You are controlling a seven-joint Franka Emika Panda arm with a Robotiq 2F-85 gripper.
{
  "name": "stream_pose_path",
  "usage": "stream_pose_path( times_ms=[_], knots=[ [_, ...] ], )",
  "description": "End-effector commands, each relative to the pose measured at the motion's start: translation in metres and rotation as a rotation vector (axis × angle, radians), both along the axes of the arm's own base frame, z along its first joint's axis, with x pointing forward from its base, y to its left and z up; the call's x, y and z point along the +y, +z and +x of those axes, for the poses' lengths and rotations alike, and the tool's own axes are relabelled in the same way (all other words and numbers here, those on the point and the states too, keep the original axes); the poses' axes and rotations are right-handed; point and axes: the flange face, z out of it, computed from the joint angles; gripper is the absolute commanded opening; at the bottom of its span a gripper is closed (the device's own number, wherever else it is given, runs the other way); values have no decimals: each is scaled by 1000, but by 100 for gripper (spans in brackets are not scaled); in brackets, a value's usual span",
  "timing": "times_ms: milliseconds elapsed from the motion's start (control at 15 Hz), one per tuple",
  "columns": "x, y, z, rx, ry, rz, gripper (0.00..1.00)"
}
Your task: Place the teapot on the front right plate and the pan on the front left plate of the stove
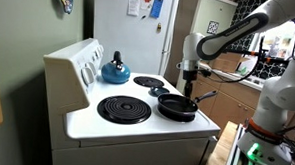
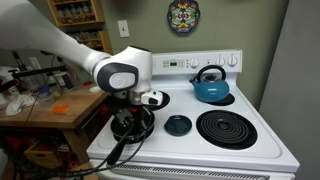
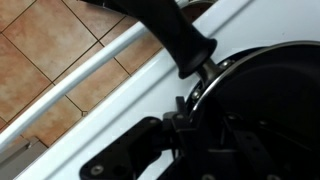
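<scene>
The black pan [image 1: 176, 106] rests on the white stove [image 1: 136, 127] near its front edge and hides the burner under it. Its long handle [image 3: 172, 38] points off the stove. It also shows in an exterior view [image 2: 128, 125]. My gripper [image 1: 189, 84] comes straight down on the pan's rim by the handle root, fingers straddling the rim [image 3: 185, 105] and still partly open. The blue teapot [image 1: 114, 68] stands on a back burner by the knob panel, also seen in an exterior view [image 2: 212, 89]. A large bare coil burner [image 1: 124, 111] lies beside the pan.
A smaller coil burner [image 1: 149, 83] lies behind the pan, beside the teapot. The large coil shows bare in an exterior view [image 2: 232, 129]. A wooden table with clutter [image 2: 55, 105] stands next to the stove. Tiled floor [image 3: 50, 60] lies below the stove's edge.
</scene>
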Motion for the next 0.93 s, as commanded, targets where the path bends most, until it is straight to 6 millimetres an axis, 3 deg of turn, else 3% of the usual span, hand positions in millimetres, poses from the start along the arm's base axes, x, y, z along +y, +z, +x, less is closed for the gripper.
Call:
stream_pose_path(
  times_ms=[0, 67, 133, 267, 467, 600, 867],
  knots=[
    [-1, -6, -3, 9, -44, 16, 5],
    [0, -7, -3, 11, -50, 19, 11],
    [1, -8, -2, 11, -51, 22, 40],
    [2, -8, -2, 13, -58, 28, 46],
    [3, -12, -1, 21, -67, 37, 69],
    [4, -14, 0, 23, -71, 41, 38],
    [4, -16, 3, 19, -84, 55, 7]
  ],
)
